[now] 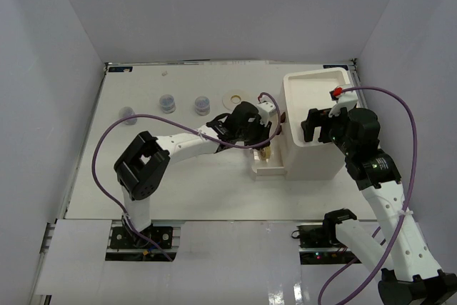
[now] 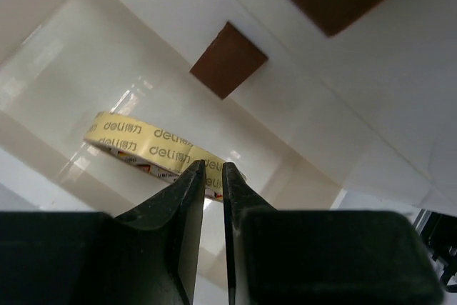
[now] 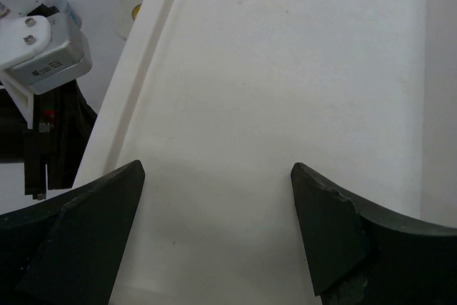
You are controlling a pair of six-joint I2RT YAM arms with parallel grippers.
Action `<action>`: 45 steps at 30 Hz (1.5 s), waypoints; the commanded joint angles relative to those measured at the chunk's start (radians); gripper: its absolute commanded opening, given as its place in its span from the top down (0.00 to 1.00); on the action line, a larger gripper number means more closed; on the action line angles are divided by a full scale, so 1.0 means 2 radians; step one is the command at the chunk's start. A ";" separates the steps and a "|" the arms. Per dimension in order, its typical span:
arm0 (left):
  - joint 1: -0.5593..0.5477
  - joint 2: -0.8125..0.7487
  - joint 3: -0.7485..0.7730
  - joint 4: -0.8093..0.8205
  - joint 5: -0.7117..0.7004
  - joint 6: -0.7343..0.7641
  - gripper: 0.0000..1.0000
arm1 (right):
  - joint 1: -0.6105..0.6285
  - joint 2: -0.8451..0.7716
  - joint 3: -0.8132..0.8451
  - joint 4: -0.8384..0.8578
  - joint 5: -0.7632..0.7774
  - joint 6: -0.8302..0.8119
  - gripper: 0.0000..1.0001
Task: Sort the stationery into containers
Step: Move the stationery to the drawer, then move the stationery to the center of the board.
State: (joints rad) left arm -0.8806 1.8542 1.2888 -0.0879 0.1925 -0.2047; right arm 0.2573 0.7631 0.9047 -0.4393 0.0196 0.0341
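Your left end effector [image 2: 211,169] is nearly closed, its tips pinching the near wall of the yellow tape [image 2: 136,141]. The tape sits inside the open drawer [image 2: 71,69] on the left side of the organiser [image 1: 318,155], at the table's far right corner. Your right end effector [image 3: 218,176] is spread wide, holds nothing and hovers over the top tray [image 3: 285,69]. Three jars [image 1: 167,102] and a cream ring [image 1: 233,96] lie well apart from both, near the far edge of the table [image 1: 214,191].
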 commanded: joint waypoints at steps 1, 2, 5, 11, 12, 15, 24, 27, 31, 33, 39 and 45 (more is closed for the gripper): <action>-0.009 0.018 0.028 0.000 0.016 -0.008 0.73 | 0.001 -0.001 -0.008 -0.013 0.002 0.004 0.10; -0.009 0.020 0.034 0.006 0.020 -0.010 0.73 | 0.001 -0.001 -0.008 -0.013 0.002 0.004 0.10; -0.010 0.024 0.037 0.032 0.027 -0.011 0.73 | 0.001 -0.003 -0.009 -0.014 0.003 0.004 0.10; -0.009 -0.006 0.024 0.039 -0.016 0.008 0.71 | 0.001 -0.003 -0.011 -0.012 0.003 0.004 0.10; -0.009 -0.011 0.021 0.039 -0.022 0.010 0.69 | 0.001 -0.003 -0.011 -0.011 0.002 0.004 0.10; -0.009 -0.030 0.008 0.065 -0.026 0.011 0.60 | 0.002 -0.003 -0.010 -0.010 -0.001 0.004 0.10; 0.015 -0.047 -0.004 0.056 -0.103 -0.033 0.49 | 0.001 -0.006 -0.011 -0.012 0.000 0.004 0.10; 0.041 -0.053 -0.001 0.019 -0.143 -0.072 0.38 | 0.001 -0.006 -0.011 -0.011 -0.002 0.003 0.10; 0.093 -0.047 0.021 -0.017 -0.184 -0.080 0.21 | 0.001 -0.006 -0.011 -0.010 -0.004 0.004 0.10; 0.107 -0.034 0.045 -0.028 -0.211 -0.063 0.14 | 0.001 -0.007 -0.013 -0.010 -0.004 0.004 0.10; 0.143 0.057 0.132 -0.034 -0.247 -0.005 0.07 | 0.002 -0.009 -0.016 -0.009 -0.004 0.004 0.10; 0.160 0.159 0.225 -0.052 -0.253 0.032 0.07 | 0.001 -0.010 -0.020 -0.007 -0.004 0.004 0.10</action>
State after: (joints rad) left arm -0.5762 2.1197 1.6665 -0.1413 -0.2821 -0.1993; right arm 0.2573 0.7429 0.8856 -0.4248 0.0189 0.0341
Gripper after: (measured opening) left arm 0.931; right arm 0.900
